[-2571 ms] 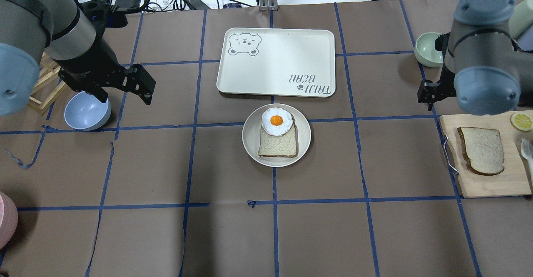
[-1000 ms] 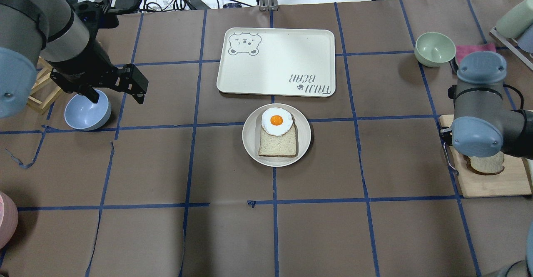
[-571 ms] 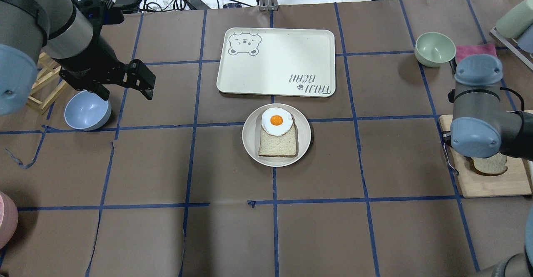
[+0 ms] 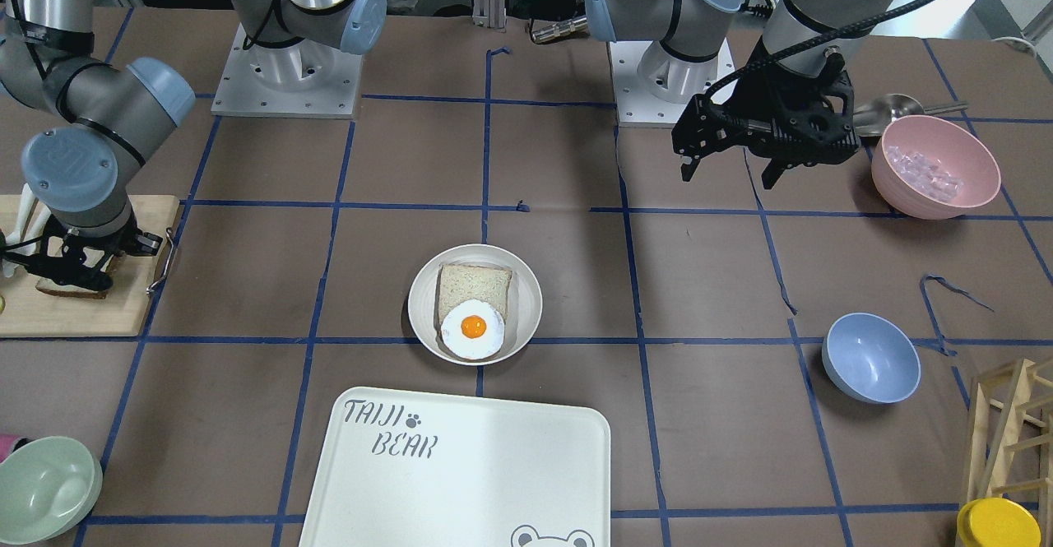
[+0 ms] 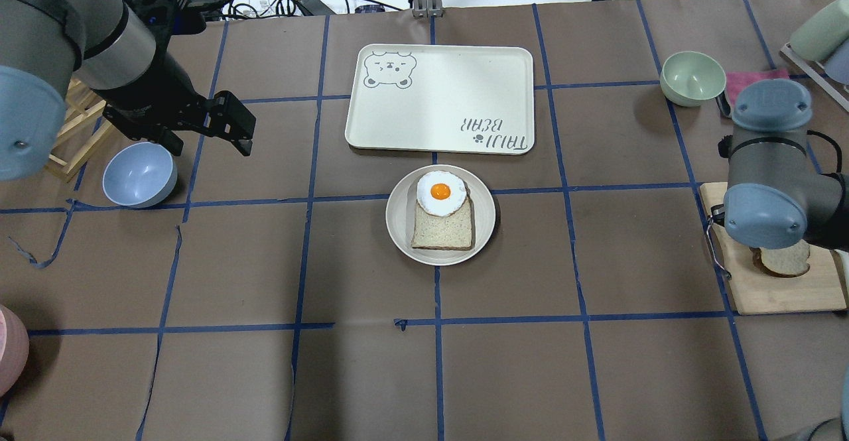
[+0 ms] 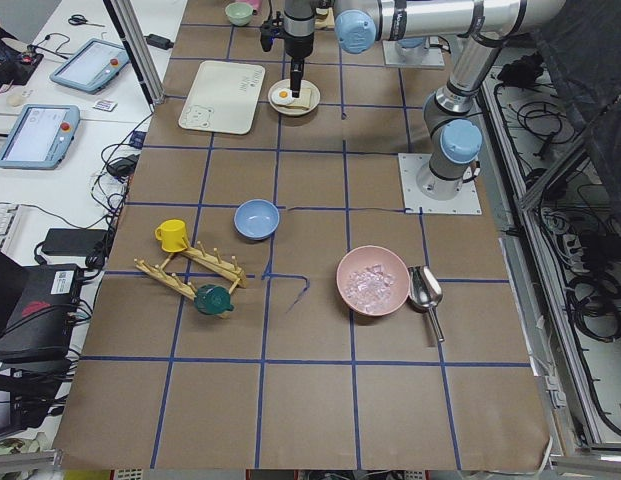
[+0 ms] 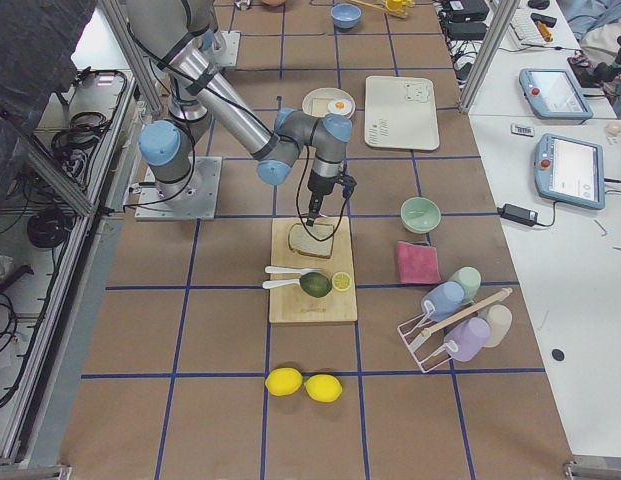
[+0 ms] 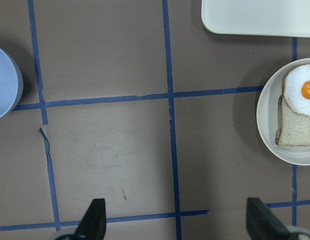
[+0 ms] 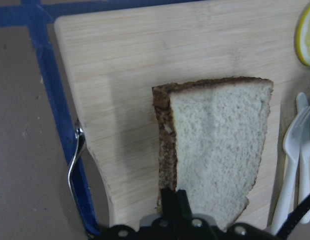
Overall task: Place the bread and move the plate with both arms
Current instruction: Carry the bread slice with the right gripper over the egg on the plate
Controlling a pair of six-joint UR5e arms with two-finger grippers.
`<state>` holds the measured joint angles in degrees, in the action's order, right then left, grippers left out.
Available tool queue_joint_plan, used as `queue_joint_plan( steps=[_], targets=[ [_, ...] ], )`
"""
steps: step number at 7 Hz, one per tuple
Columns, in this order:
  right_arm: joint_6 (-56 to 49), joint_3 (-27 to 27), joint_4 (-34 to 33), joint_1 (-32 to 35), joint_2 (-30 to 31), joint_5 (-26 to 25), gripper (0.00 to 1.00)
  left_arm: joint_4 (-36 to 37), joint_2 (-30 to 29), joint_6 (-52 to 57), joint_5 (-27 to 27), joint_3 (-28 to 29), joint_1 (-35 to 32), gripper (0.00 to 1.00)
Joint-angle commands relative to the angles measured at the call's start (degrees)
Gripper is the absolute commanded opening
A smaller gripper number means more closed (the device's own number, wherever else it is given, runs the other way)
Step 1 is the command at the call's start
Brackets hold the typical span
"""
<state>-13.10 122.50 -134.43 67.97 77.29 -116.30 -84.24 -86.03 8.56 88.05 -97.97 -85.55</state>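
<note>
The bread (image 9: 214, 150), a pale slice with a dark crust, lies on the wooden cutting board (image 5: 776, 295) at the right edge; it also shows in the overhead view (image 5: 786, 260). My right gripper (image 9: 173, 202) is down over it, jaws together on the slice's crust edge. The plate (image 5: 398, 229) sits mid-table and holds a squarer slice (image 5: 443, 230) with a fried egg (image 5: 440, 193) on it. My left gripper (image 5: 211, 146) hovers open and empty to the plate's left, near the blue bowl (image 5: 138, 176).
The white TAIJI BEAR tray (image 5: 441, 96) lies just beyond the plate. A pale green bowl (image 5: 692, 77) stands at the back right. A pink bowl of ice (image 4: 934, 164) sits by the left arm. A lemon slice (image 9: 305, 35) and plastic cutlery (image 9: 294, 165) share the board.
My right arm has swung down over the cutting board and its gripper has closed on the bread, which shifted slightly right. My left gripper has hardly moved, still near the blue bowl.
</note>
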Motion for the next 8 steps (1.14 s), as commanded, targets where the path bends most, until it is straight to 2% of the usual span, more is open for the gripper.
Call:
queue_joint_plan(
  steps=[1,2,3,4,5,7,8],
  targets=[
    [-2.2,-1.3,6.8,0.8,8.5,2.2,0.00,0.0,0.2,0.2,0.2,-0.2,-0.1,1.00],
    [-1.9,-5.8,15.8,3.5,14.1,7.3,0.00,0.0,0.2,0.2,0.3,-0.2,-0.1,1.00],
    [-1.0,-13.3,24.9,7.9,13.3,7.4,0.00,-0.1,0.2,0.2,0.3,-0.3,-0.1,1.00],
    [-1.1,-19.3,30.0,11.4,12.3,8.6,0.00,-0.1,0.2,0.2,0.2,-0.3,-0.1,1.00],
    [-0.5,-21.0,30.6,15.4,11.1,12.5,0.00,-0.1,0.2,0.2,0.3,-0.3,-0.1,1.00],
    [1.2,-21.0,29.2,23.6,11.0,16.0,0.00,-0.2,0.3,0.3,0.3,-0.4,-0.1,1.00],
    [4.9,-20.9,24.3,28.5,9.8,16.8,0.00,-0.1,0.3,0.3,0.3,-0.3,-0.1,1.00]
  ],
)
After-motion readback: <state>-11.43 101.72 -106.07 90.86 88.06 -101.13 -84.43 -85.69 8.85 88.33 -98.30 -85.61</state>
